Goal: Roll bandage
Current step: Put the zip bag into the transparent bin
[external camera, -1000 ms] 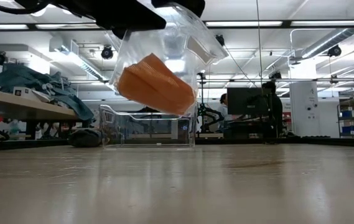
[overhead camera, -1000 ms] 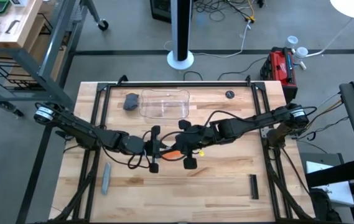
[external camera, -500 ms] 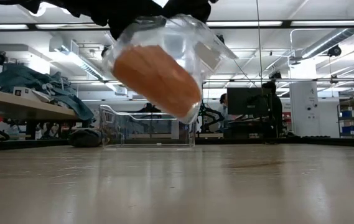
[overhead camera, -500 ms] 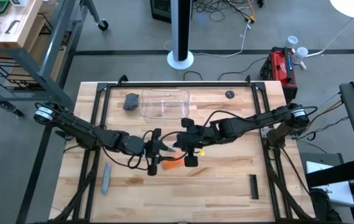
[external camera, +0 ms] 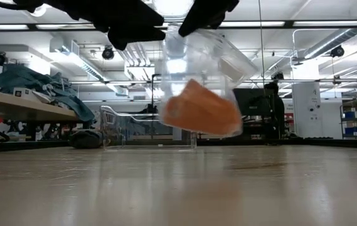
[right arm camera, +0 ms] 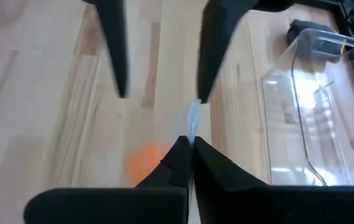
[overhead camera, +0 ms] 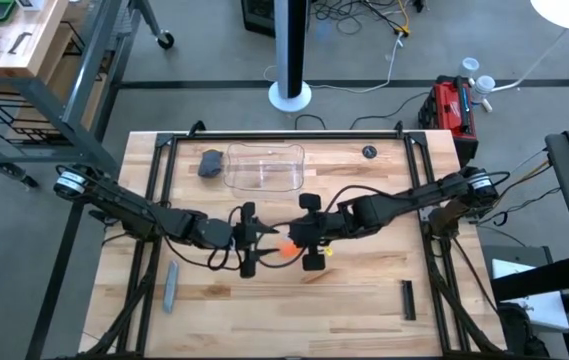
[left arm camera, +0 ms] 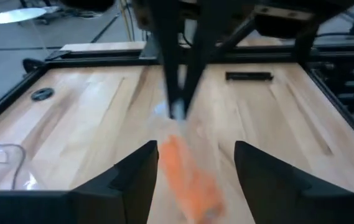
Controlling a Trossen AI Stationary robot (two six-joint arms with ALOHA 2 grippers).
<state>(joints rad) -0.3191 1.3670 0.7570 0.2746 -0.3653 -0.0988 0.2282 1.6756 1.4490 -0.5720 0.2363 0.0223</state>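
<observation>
**Bandage hangs in its wrapper above the surface**

Bandage (external camera: 202, 113) sits as a folded bright orange wad low inside a clear plastic wrapper (external camera: 198, 69), which hangs in the air over the middle of the wooden surface (overhead camera: 364, 290); the low view shows clear space beneath it. In the right wrist view the right hand (right arm camera: 188, 144) is clenched on the thin top edge of the wrapper, so the pack dangles below and the orange fabric settles toward the bottom. The left hand (overhead camera: 248, 240) waits just beside it with its fingers spread, grasping nothing; the left wrist view shows the orange strip (left arm camera: 188, 180) between and beyond those fingers, not touching them. Holding the pack up by one edge probably serves to let the left hand reach the wrapper or the fabric and pull it free, since rolling cannot begin while it is enclosed. A clear plastic tub (overhead camera: 263, 167) stands well apart near the far edge.
</observation>
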